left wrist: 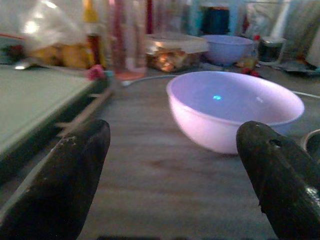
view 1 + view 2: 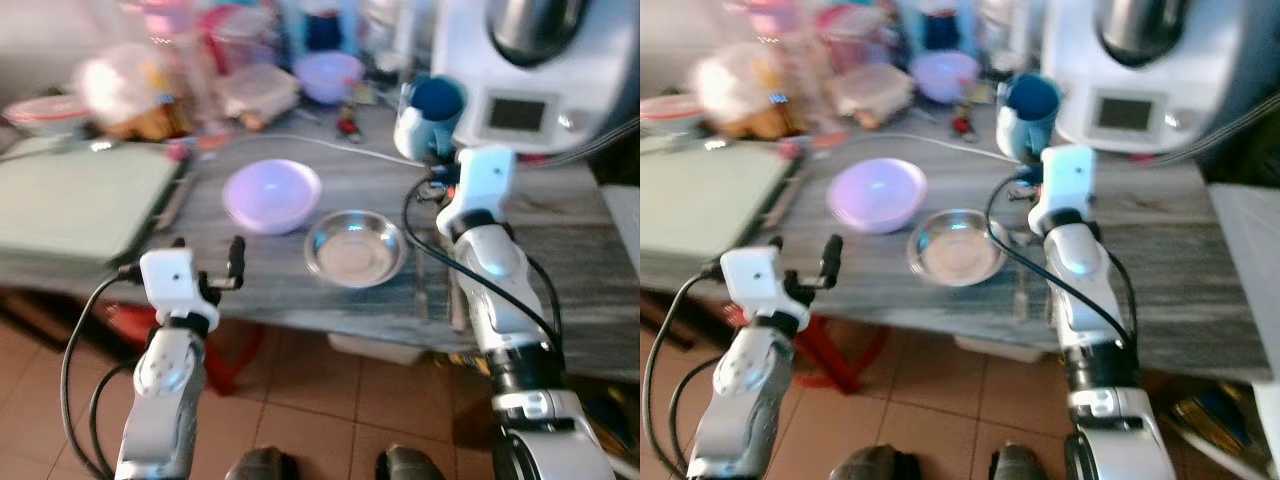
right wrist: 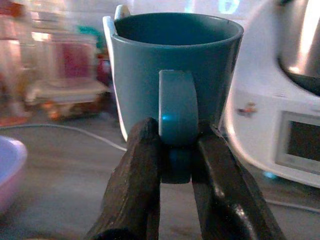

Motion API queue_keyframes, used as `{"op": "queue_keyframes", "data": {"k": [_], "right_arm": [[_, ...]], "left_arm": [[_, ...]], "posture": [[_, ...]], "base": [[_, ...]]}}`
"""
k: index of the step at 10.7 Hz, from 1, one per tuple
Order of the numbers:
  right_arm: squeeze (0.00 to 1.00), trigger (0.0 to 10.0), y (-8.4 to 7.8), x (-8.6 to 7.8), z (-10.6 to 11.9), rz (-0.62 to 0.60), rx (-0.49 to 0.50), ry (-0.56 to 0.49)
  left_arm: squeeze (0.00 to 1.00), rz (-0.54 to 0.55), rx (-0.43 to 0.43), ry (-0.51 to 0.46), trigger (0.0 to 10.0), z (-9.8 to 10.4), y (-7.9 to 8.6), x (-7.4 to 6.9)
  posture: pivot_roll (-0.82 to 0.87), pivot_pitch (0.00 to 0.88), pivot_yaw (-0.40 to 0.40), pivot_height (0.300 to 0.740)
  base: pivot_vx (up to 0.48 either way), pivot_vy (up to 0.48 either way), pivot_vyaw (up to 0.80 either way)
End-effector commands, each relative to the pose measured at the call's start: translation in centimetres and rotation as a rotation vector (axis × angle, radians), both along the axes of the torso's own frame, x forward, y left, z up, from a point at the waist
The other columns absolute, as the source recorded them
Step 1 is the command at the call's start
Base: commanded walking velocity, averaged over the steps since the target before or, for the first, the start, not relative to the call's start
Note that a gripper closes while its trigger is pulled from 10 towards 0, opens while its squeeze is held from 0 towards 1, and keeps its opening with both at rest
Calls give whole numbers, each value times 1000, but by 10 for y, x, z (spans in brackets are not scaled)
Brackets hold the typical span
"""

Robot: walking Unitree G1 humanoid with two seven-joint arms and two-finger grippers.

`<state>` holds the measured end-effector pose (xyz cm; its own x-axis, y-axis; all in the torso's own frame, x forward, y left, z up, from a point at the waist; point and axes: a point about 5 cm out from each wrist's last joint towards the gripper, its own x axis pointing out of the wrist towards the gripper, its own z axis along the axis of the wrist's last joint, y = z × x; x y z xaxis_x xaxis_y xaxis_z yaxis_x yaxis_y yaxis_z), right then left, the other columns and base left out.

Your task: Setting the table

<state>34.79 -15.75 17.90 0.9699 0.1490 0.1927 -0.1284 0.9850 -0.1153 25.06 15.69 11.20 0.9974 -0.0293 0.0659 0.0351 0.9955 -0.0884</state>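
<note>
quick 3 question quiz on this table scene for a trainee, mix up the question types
1. True or false: the right pincer is shut on the mug handle.
2. What lies right of the lilac bowl: A) steel bowl B) plate C) fork?
3. Fill in: the left pincer is ____, right finger in front of the lilac bowl and left finger well left of it in its wrist view.

Key: 1 true; 2 A; 3 open

Three bowls (image 2: 271, 195), one mug (image 3: 172, 75).
</note>
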Motion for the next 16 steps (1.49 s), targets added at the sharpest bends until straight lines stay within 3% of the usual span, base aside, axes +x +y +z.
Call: {"op": "queue_keyframes", "data": {"k": [1,6,15,16], "right_arm": [[0,10000,2,2,-1,30,9,6],[0,10000,8,9,-21,83,40,92],[0,10000,9,-5,-41,84,28,141],[1000,10000,8,-6,-42,81,30,144]], "left_arm": [[0,20,13,2,10000,2,5,-2],[0,33,34,39,10000,1,12,-16],[0,22,33,53,10000,2,8,-14],[0,21,32,53,10000,2,7,-13]], "posture": [[59,119,80,740],[86,150,81,740],[79,156,85,740],[79,156,85,740]], "base": [[0,0,0],[0,0,0],[0,0,0],[0,0,0]]}}
